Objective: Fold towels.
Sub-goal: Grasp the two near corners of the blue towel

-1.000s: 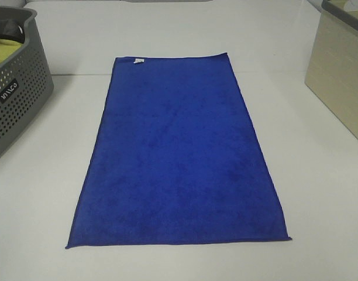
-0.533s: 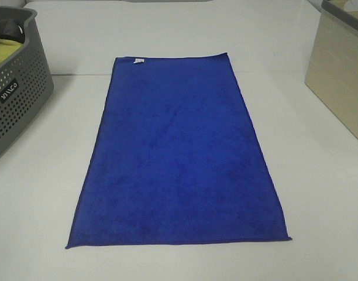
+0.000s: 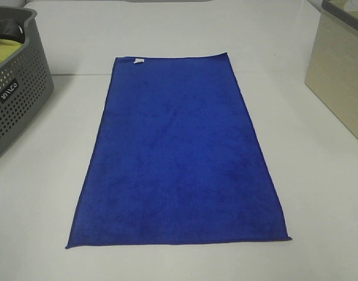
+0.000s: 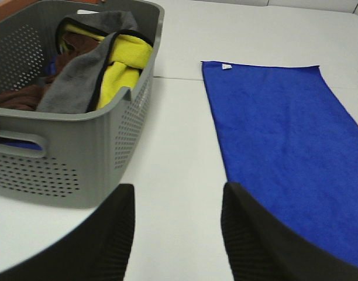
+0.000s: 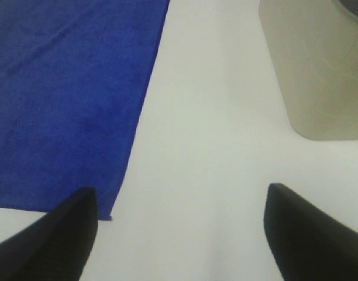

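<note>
Blue towel (image 3: pixel 179 152) lies flat, unfolded; left fingers (image 4: pixel 112 237) and right fingers (image 5: pixel 299 234) both spread apart, empty

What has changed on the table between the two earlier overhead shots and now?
Nothing visibly changed. The blue towel lies flat and unfolded on the table as before, with its white tag at the far edge. The gray basket on the left and the beige bin on the right are where they were.
</note>
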You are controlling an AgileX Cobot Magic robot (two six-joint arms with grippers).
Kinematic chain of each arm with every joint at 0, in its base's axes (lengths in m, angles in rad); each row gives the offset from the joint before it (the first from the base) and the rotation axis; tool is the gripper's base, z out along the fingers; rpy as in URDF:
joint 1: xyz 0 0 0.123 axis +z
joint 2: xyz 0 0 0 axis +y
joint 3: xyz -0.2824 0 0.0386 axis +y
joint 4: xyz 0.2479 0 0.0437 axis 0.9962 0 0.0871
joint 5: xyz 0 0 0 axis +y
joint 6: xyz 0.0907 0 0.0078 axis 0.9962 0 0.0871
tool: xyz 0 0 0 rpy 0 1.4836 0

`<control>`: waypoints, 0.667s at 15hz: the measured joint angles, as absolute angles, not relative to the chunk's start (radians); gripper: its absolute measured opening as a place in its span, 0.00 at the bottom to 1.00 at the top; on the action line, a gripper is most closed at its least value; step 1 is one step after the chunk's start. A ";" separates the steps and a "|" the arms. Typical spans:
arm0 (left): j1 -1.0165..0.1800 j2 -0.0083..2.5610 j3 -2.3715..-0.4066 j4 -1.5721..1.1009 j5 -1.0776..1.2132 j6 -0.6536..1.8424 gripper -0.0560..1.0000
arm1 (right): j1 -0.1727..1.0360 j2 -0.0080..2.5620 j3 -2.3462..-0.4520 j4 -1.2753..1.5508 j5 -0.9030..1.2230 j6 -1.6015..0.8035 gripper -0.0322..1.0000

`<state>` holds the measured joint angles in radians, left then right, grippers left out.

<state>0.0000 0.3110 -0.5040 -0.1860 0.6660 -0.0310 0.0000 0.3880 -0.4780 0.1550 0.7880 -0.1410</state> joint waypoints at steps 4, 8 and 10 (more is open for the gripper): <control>0.000 0.714 -0.498 -0.454 0.609 0.078 0.49 | 0.000 0.757 -0.481 0.160 0.703 -0.141 0.77; 0.000 1.076 -0.498 -0.803 0.602 0.395 0.59 | 0.000 1.100 -0.579 0.200 0.734 -0.069 0.72; 0.000 1.218 -0.498 -0.959 0.602 0.541 0.60 | -0.002 1.239 -0.636 0.160 0.735 -0.035 0.72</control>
<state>0.0000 1.2180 -0.4980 -0.9590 0.6020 0.5410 -0.0020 1.2390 -0.6360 0.1600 0.7350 -0.0350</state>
